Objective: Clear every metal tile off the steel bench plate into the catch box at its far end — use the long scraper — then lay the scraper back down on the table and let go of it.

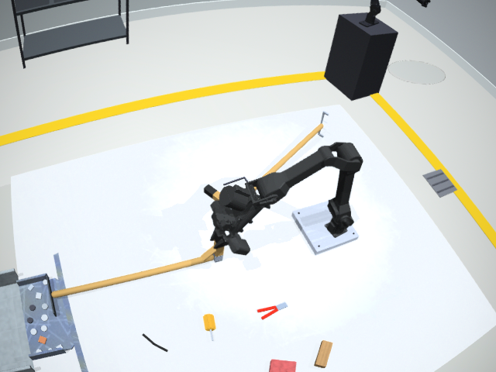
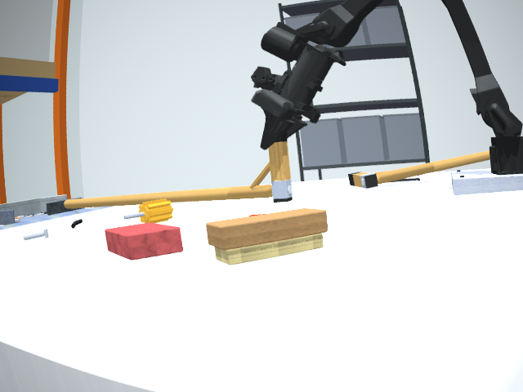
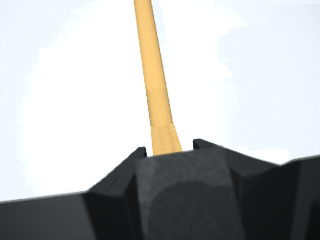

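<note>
My gripper (image 1: 217, 242) (image 2: 276, 142) (image 3: 170, 145) is shut on the upright wooden grip of the long scraper (image 1: 132, 277) (image 2: 177, 195) (image 3: 152, 65). The grip's metal foot is low by the table. The scraper's pole runs left, and its dark blade (image 1: 52, 297) (image 2: 55, 207) stands across the near end of the steel bench plate (image 1: 60, 332), inside the side walls. Several tiles lie on the plate beyond the blade, among them a white one (image 1: 44, 317), a dark one (image 1: 32, 307) and an orange one (image 1: 42, 339). The grey catch box (image 1: 9, 320) is at the left edge; its inside is hidden.
A second wooden-poled tool (image 1: 296, 151) (image 2: 422, 167) with a hooked metal head lies behind the arm. A yellow-handled screwdriver (image 1: 208, 322) (image 2: 156, 211), red-handled pliers (image 1: 268, 310), a black strip (image 1: 154, 343), a red block (image 1: 282, 366) (image 2: 143, 241) and a wooden brush (image 1: 323, 353) (image 2: 266, 229) lie nearer the front.
</note>
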Controlling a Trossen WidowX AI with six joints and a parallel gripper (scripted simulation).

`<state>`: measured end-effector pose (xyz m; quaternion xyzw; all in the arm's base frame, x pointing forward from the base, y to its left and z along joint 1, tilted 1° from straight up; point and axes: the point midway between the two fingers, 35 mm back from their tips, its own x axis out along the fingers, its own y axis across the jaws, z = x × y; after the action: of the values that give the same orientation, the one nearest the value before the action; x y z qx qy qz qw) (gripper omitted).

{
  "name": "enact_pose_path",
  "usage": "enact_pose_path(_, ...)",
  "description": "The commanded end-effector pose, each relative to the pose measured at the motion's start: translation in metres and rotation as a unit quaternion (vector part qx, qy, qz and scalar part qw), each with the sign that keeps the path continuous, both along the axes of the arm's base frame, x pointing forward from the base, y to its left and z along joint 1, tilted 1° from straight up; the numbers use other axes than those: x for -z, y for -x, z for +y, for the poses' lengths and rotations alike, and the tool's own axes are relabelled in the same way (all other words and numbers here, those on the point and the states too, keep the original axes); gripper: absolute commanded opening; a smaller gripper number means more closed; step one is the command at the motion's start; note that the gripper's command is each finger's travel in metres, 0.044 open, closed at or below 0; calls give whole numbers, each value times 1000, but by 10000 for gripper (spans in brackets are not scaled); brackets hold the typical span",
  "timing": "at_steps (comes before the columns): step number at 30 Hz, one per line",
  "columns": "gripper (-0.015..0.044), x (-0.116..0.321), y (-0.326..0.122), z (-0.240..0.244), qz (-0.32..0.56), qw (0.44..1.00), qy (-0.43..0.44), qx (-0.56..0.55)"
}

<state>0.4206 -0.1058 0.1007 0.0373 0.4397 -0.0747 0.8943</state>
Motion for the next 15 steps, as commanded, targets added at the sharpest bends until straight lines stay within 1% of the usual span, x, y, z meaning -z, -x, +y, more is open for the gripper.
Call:
enact_pose_path(1, 0, -3, -8, -2, -6, 1000, 2, 0)
enact_pose_path(15, 0, -7, -28, -5, -7, 1000, 2, 0)
